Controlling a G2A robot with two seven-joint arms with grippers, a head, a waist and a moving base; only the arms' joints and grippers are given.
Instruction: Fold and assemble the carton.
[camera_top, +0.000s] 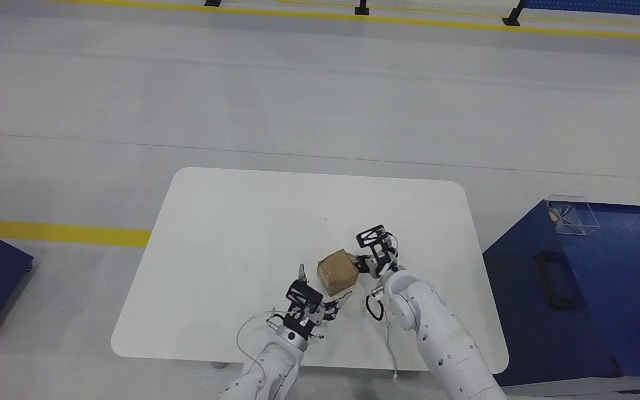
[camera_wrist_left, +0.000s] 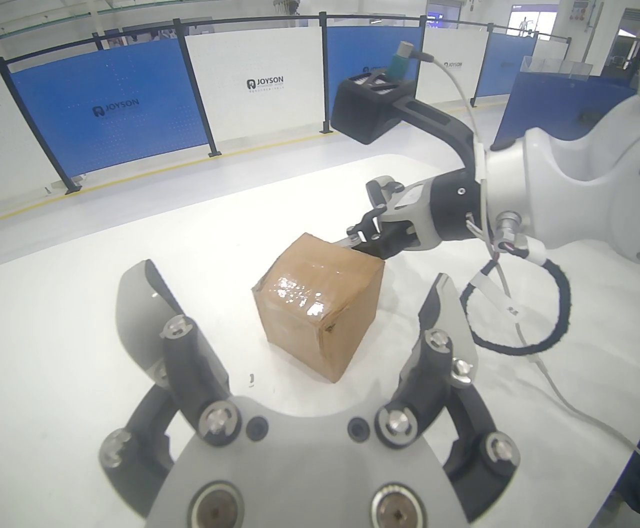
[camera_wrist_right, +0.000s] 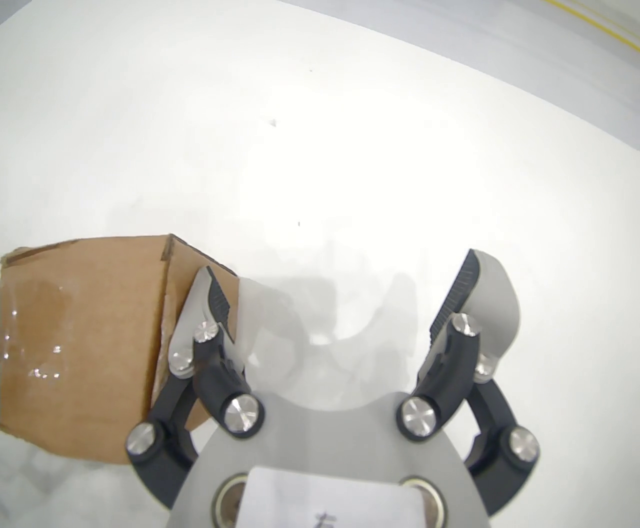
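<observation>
A small brown cardboard carton (camera_top: 336, 271) stands closed as a cube on the white table (camera_top: 240, 240), with shiny clear tape across its top face (camera_wrist_left: 300, 295). My left gripper (camera_wrist_left: 295, 295) is open just in front of the carton, which stands a little beyond its fingertips. My right gripper (camera_wrist_right: 340, 280) is open beside the carton (camera_wrist_right: 85, 330), with one finger (camera_wrist_right: 207, 305) lying against the carton's side wall and nothing between the fingers. In the left wrist view the right gripper (camera_wrist_left: 367, 240) sits at the carton's far upper corner.
A blue cabinet (camera_top: 560, 290) stands off the table's right side with a clear plastic box (camera_top: 572, 213) on top. The table's near edge (camera_top: 300, 362) lies some way behind both grippers. Blue and white barrier panels (camera_wrist_left: 150, 100) ring the floor beyond.
</observation>
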